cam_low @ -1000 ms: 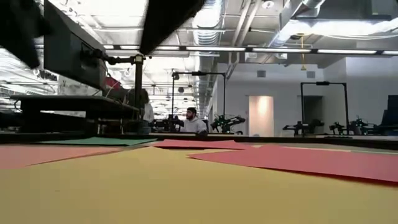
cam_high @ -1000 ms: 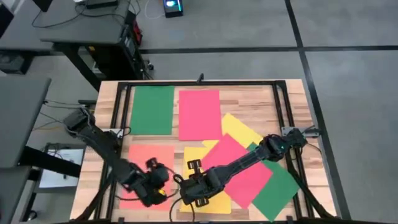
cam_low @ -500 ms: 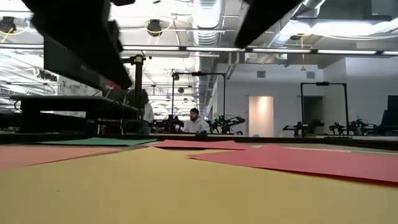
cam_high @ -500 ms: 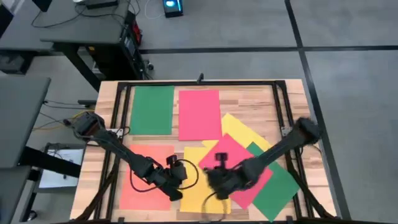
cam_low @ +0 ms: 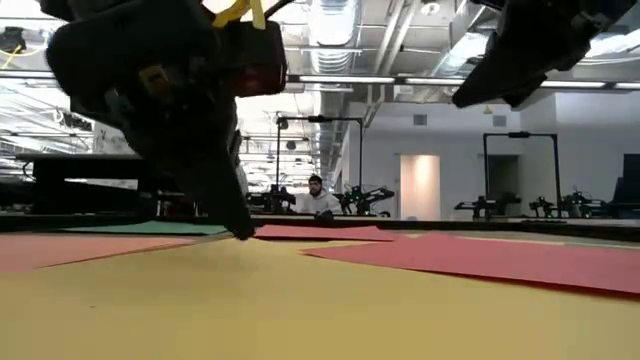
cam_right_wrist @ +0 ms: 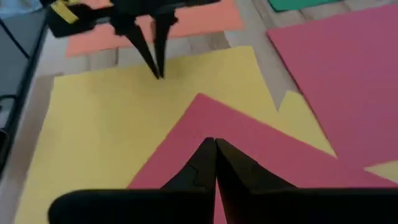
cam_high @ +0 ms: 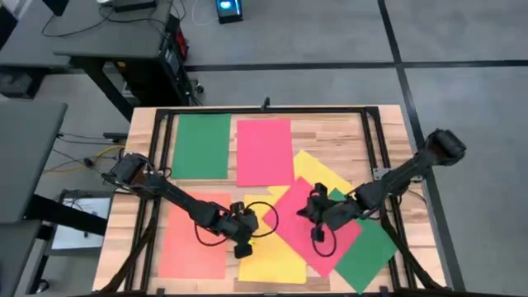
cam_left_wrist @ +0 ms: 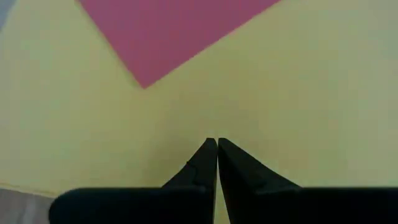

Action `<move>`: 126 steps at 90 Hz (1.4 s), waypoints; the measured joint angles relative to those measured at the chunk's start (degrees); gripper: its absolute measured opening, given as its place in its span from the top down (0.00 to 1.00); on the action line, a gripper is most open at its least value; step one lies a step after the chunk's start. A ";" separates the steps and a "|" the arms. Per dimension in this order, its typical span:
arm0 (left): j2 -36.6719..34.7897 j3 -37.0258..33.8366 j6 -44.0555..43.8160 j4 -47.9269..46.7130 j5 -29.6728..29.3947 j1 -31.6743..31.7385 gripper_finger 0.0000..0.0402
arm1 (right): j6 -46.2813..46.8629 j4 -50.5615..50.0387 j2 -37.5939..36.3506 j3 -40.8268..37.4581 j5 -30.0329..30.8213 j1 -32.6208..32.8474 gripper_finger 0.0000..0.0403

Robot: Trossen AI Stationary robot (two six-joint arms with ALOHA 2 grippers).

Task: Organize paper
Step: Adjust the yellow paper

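Observation:
Several sheets of paper lie flat on the table: a green one (cam_high: 202,146) and a pink-red one (cam_high: 264,152) at the far side, an orange one (cam_high: 194,239) near left, and a yellow one (cam_high: 272,252) near the middle. A tilted pink-red sheet (cam_high: 326,235) overlaps that yellow sheet, a second yellow sheet (cam_high: 318,172) and a green sheet (cam_high: 367,252). My left gripper (cam_left_wrist: 217,142) is shut, its tips down on the near yellow sheet. My right gripper (cam_right_wrist: 216,142) is shut and hangs above the tilted pink-red sheet, clear of it in the low view (cam_low: 470,98). My left gripper presses its shut fingertips (cam_right_wrist: 158,73) down on the near yellow sheet (cam_right_wrist: 124,106), close to the edge that faces the orange sheet. The fingers come from above, slanting down (cam_low: 240,225). The sheet lies flat on the table.
A black frame (cam_high: 264,110) runs round the table top along its far, left and right sides. Bare wood (cam_high: 330,136) shows at the far right. Beyond the table stand desks and other equipment, and a person (cam_low: 315,197) sits far off in the room.
My left gripper has gone from over the orange sheet toward the table's right edge and down, and its tips now stand on the near yellow sheet. My right gripper has gone from the near middle toward the right and far edges, over the tilted pink-red sheet. The sheets lie as before.

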 joint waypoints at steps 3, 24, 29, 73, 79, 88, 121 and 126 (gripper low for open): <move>0.02 0.00 -0.02 -0.34 0.41 0.00 1.00 | -0.02 -0.12 0.05 -0.02 -0.02 0.02 1.00; -0.07 0.00 -4.68 -5.71 1.91 -0.24 1.00 | 0.13 1.72 2.63 -0.06 0.09 -0.22 1.00; -0.09 0.00 -5.45 -7.05 1.89 -0.26 1.00 | 0.11 2.71 3.86 -0.06 0.08 -0.35 1.00; -0.20 -0.50 -10.84 -9.29 4.01 -1.09 1.00 | 5.76 -0.46 15.85 -0.02 -6.14 -5.66 1.00; -0.20 -0.50 -10.88 -9.34 4.32 -1.11 1.00 | 7.63 -3.63 16.72 -0.02 -6.81 -6.35 1.00; -0.20 -0.50 -11.38 -9.78 4.42 -1.52 1.00 | 10.18 -7.00 16.82 0.18 -7.59 -6.88 1.00; -0.25 -0.49 -13.19 -11.67 4.64 -2.21 1.00 | 12.25 -14.75 14.33 0.03 -8.25 -5.96 1.00; -0.25 -0.50 -13.18 -11.67 4.64 -2.21 1.00 | 12.60 -14.70 13.68 -0.04 -8.70 -5.99 1.00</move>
